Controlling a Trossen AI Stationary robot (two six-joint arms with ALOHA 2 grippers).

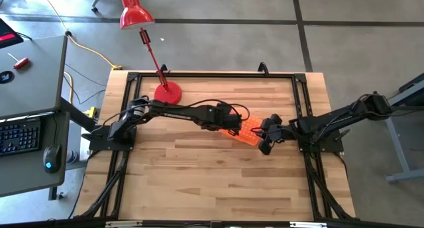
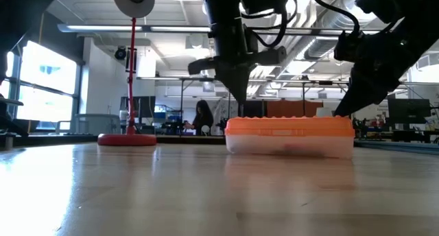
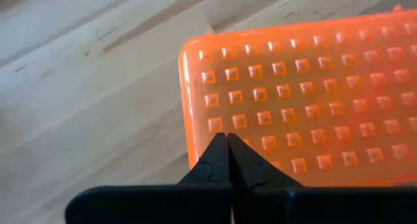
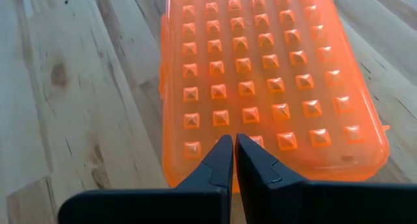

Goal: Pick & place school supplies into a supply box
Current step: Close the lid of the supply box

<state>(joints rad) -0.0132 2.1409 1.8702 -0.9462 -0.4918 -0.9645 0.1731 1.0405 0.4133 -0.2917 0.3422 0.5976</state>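
Two dark arms meet at the middle of your wooden surface (image 1: 199, 162), one at each end of the supply box (image 1: 248, 130). Behind the left arm stands a red desk lamp (image 1: 167, 92), its round base near the surface's far left edge, well apart from the box. Off the surface to the left sits a grey desk with a black keyboard (image 1: 18, 135) and a mouse (image 1: 49, 160). A person (image 2: 203, 116) shows far back in the room.

Your box lies flat and shut, a clear lower shell under a bright orange lid dotted with rows of small raised squares. You cannot make out its contents. No writing is readable.

Your left gripper (image 3: 227, 160) hovers over one end of the lid, fingers pressed together. Your right gripper (image 4: 234, 160) hovers over the other end, fingers nearly pressed together, holding nothing
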